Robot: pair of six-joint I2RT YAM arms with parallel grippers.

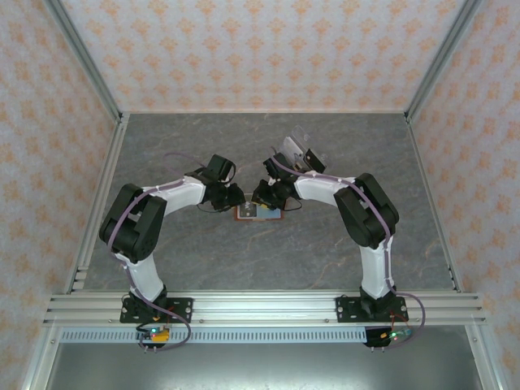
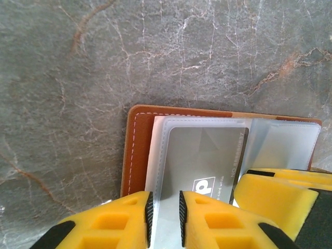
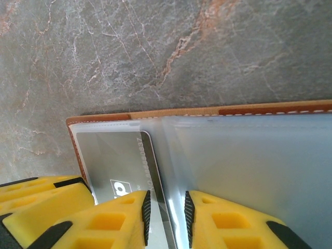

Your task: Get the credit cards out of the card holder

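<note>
Left gripper jaws part open over sleeved card; right gripper jaws likewise at clear sleeve.

Top view: a camera high behind the two arms looks down and forward over the grey surface, with the arm bases along the bottom edge and everything small. Left wrist view: very close to the surface, looking past the yellow left hand at lower centre. Right wrist view: equally close, looking past the right hand. All three views share the open card holder. Both wrist views share its clear sleeve.
</note>
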